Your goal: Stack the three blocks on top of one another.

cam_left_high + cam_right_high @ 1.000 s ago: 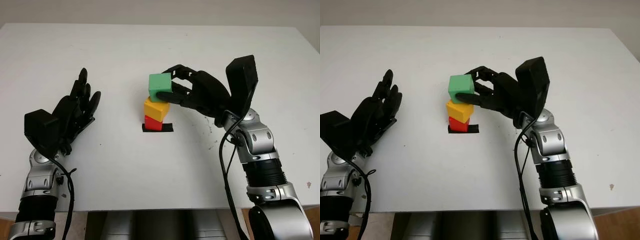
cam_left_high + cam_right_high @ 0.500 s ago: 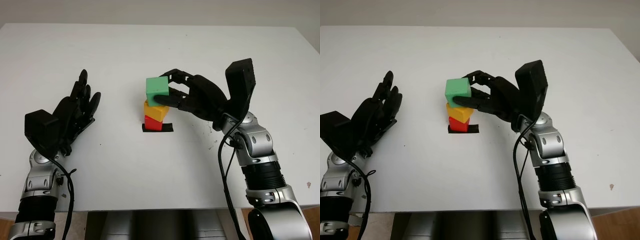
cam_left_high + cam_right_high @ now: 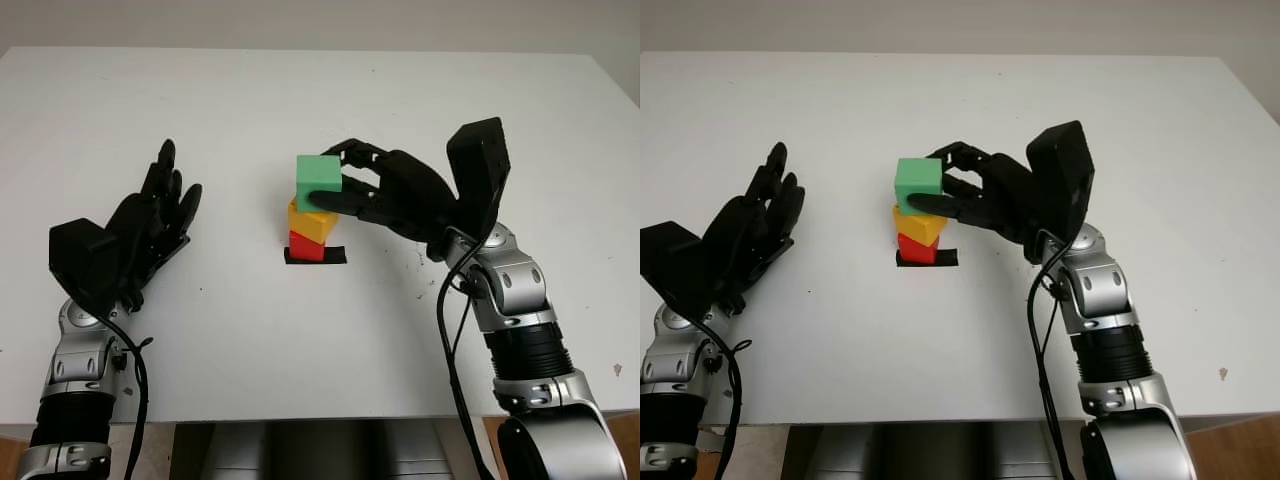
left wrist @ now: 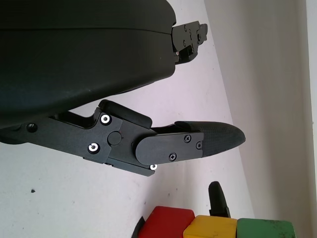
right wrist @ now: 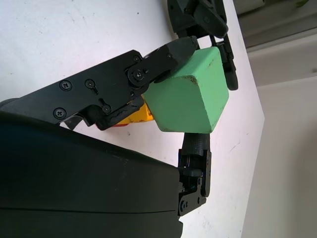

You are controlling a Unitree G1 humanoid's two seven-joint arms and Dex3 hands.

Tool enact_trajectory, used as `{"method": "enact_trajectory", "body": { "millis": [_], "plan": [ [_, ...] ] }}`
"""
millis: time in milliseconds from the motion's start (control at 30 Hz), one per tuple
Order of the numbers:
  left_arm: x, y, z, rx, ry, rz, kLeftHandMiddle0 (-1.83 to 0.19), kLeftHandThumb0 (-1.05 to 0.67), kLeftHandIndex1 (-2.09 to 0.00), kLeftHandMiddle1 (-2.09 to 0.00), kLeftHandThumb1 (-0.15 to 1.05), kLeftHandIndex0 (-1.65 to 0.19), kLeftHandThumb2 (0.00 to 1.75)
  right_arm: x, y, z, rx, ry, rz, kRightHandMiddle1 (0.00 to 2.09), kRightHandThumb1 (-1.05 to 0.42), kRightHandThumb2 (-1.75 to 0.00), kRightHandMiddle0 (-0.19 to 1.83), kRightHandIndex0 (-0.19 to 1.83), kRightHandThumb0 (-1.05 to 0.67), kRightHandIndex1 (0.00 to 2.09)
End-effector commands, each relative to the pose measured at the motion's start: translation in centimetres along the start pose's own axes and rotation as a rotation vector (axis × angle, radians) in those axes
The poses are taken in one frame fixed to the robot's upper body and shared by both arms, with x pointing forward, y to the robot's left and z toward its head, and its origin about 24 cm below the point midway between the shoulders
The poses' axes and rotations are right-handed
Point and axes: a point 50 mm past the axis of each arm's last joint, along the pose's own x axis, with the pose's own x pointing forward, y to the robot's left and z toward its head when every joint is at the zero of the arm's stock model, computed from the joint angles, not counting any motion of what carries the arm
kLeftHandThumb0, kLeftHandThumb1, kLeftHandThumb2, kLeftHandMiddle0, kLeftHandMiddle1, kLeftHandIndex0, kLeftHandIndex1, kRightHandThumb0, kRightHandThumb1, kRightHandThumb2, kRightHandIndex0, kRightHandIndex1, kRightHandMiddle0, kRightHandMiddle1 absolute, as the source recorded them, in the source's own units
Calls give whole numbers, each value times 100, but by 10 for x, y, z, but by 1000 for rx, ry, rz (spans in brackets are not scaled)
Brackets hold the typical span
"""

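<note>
1. Near the middle of the white table [image 3: 330, 90], a red block [image 3: 306, 246] sits on a strip of black tape [image 3: 315, 257], with a yellow block [image 3: 313, 220] stacked on top of it.
2. On top of the yellow block sits a green block [image 3: 319, 183], so the three form one column; whether the green block's underside fully touches the yellow one cannot be told.
3. The yellow block is turned a little relative to the red one, and its corner juts out past the red block's edge.
4. The right hand [image 3: 385, 190] reaches in from the right side and is closed around the green block, with one finger [image 5: 163, 57] across one face and another finger [image 5: 195, 148] pressed on the opposite face.
5. In the right wrist view the green block [image 5: 190, 91] is clamped between those black fingers, with the yellow block's edge visible behind it.
6. The left hand [image 3: 150, 225] is open, holding nothing, above the table's left part, well apart from the stack.
7. From the left wrist view the red, yellow and green blocks appear in a row beyond the left hand's fingers [image 4: 208, 139].
</note>
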Motion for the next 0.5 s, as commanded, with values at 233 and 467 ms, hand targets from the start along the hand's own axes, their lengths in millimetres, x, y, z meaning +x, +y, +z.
{"method": "enact_trajectory", "body": {
  "millis": [233,467],
  "plan": [
    [-2,1,2,22,-3,0,19,-75,0,0,105,19,49,-2,1,1,3,-13,-8,164,-97,-6,17,20,-47,6],
    [-2,1,1,10,-5,-6,19,-75,0,0,105,19,49,-6,4,4,26,-17,28,98,-92,-5,-7,-1,-62,3]
  ]
}}
